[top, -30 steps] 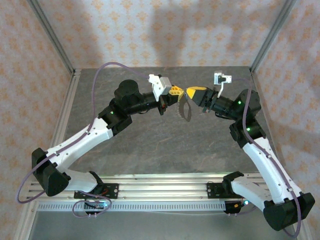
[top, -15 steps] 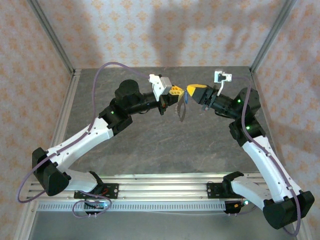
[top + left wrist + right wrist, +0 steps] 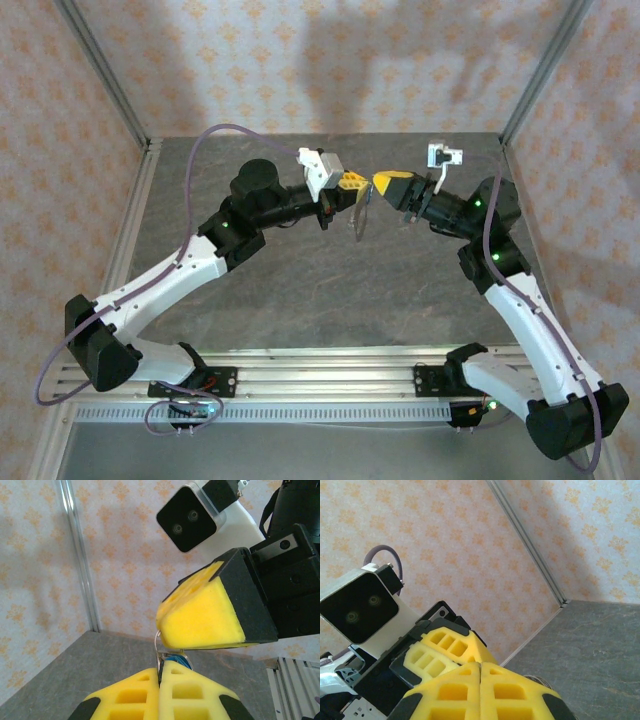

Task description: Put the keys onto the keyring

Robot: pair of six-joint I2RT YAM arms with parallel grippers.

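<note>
- The dark grey stone counter [image 3: 300, 290] lies between patterned walls [image 3: 300, 70], with both arm bases at its near edge.
- The left arm [image 3: 190, 265] reaches from the near left corner up toward the far middle. The right arm [image 3: 530, 320] rises from the near right and bends in to meet it. Their tips are held above the counter, almost nose to nose.
- The left fingers [image 3: 350, 182] are pressed together. In the left wrist view they [image 3: 130, 695] have a thin metal strand running into the seam between them.
- The right fingers [image 3: 388, 183] are also pressed together. In the right wrist view they [image 3: 450, 695] show a tight seam, and I cannot tell whether anything is held in it. From the left wrist view one yellow right pad [image 3: 200, 620] sits just above the left fingertips.
- The keyring [image 3: 359, 218] hangs in the air below the meeting point, seen nearly edge-on as a slim pale loop. Its wire [image 3: 159, 647] is pinched by the left fingers.
- The key [image 3: 176, 658] shows only its small blue head, tucked just under the right pad and beside the left fingertips, close against the keyring wire. Whether it is threaded on the wire I cannot tell.
</note>
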